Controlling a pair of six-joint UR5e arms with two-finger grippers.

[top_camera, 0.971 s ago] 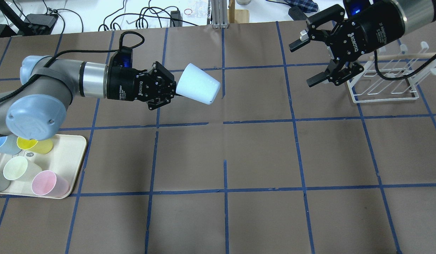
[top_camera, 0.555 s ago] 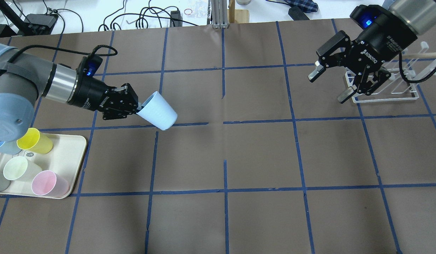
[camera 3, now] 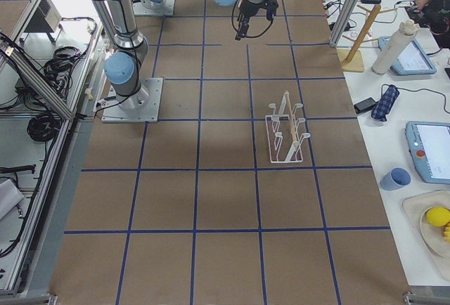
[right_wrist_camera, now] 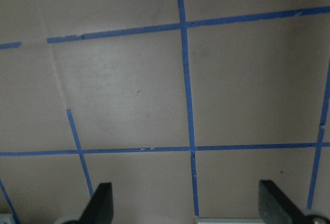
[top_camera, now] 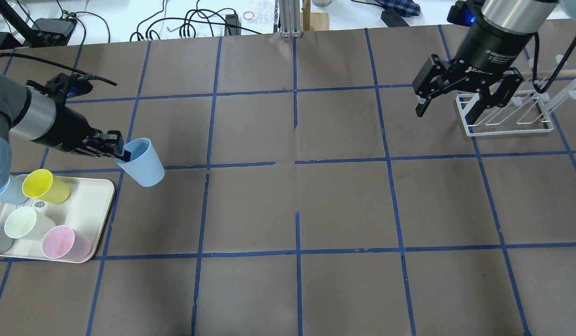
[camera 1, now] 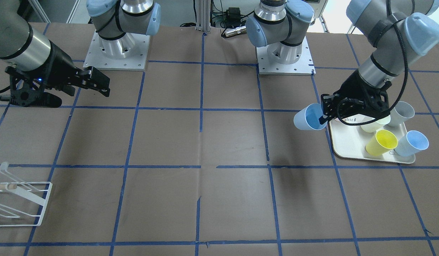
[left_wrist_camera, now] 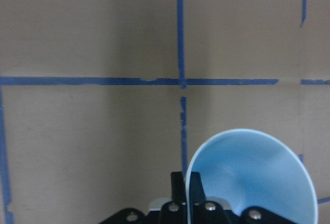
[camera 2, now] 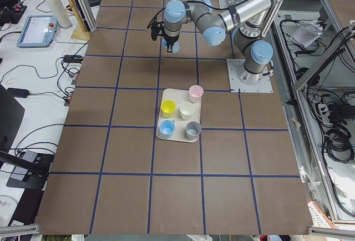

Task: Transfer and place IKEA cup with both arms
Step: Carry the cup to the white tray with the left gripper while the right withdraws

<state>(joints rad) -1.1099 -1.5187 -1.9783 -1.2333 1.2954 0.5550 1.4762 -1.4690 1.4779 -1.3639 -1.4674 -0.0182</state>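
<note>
Left gripper (top_camera: 123,151) clamped on the rim of the IKEA cup (top_camera: 142,164), one finger inside the mouth, one outside. Cup sky blue, tilted, mouth up, held just beside the tray (top_camera: 99,219), off its corner toward the table middle. Right gripper (top_camera: 447,112) released, fingers spread wide and pointing down, well apart from the tray at the table's opposite end.
</note>
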